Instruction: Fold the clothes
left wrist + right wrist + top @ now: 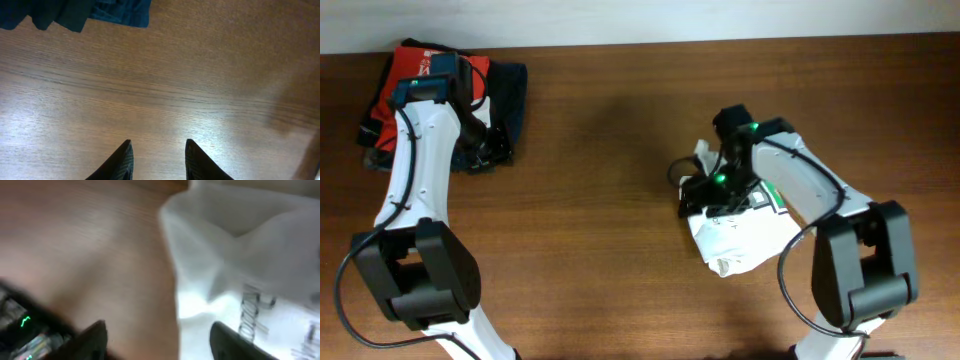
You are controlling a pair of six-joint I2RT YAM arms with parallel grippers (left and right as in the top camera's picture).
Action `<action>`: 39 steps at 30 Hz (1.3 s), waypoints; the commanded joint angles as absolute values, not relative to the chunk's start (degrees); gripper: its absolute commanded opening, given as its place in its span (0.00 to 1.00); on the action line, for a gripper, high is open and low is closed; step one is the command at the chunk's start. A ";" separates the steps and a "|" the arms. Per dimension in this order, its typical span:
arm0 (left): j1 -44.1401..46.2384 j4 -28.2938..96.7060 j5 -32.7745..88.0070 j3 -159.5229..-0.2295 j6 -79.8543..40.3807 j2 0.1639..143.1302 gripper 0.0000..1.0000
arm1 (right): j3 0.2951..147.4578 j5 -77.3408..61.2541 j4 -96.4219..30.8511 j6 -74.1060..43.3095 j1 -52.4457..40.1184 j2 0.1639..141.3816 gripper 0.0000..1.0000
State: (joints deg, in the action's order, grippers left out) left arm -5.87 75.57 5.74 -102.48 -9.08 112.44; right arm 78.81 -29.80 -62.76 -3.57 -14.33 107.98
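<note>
- Firstly, from above, the left arm [415,170] is stretched to the far left corner of the table [600,150]. The left gripper [502,166] is over a pile made of a red shirt [388,98] and dark garments [508,90].
- The right arm [810,190] is bent inward. The right gripper [703,195] points down at the left edge of the white T-shirt [745,240], which lies loosely folded in a small packet on the right half of the table.
- The arm covers the upper part of the T-shirt, and neither gripper's opening can be read from this height.
- On the left wrist view, the left gripper [159,142] shows two dark fingers with a moderate gap and nothing between them, above bare brown wood. The dark garments [50,12] are cut off by the top edge.
- On the right wrist view, which is much blurred, the right gripper [159,326] has its fingers widely apart and they clamp nothing. The left finger is over the wood, and the right finger is over the cloth.
- The T-shirt [250,255] fills the right side, with rumpled folds and some dark lettering [250,312] that cannot be read.
- A small green light [25,321] glows at the lower left.
</note>
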 commanded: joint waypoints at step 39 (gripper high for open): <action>32.12 48.45 29.56 -123.98 -1.96 129.25 0.03 | 70.83 -47.51 -60.51 4.16 22.90 104.57 0.04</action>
